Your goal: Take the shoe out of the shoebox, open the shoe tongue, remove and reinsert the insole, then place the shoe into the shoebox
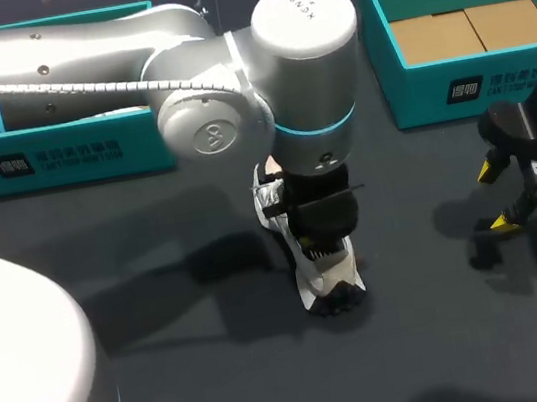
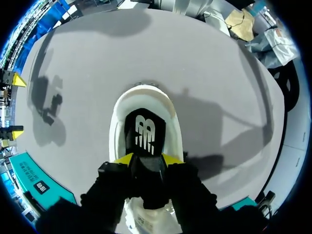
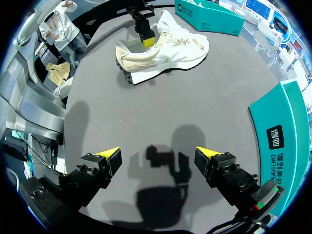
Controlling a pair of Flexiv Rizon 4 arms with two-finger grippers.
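Cream fabric trainer (image 3: 165,46) on grey table (image 1: 223,370); left gripper (image 2: 147,159) opens above its black insole (image 2: 145,131). Right gripper (image 3: 158,155) gapes wide, holding nothing.

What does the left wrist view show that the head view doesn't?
Only the left wrist view: the black insole inside the white shoe, below the parting yellow tips of the left gripper. In the head view the left arm hides the shoe's opening.
Only the head view: the open shoebox at the right with its brown cardboard bottom, and the whole right gripper, open, above the table, apart from the shoe.
Both: the shoe on the dark table with the left gripper over it.
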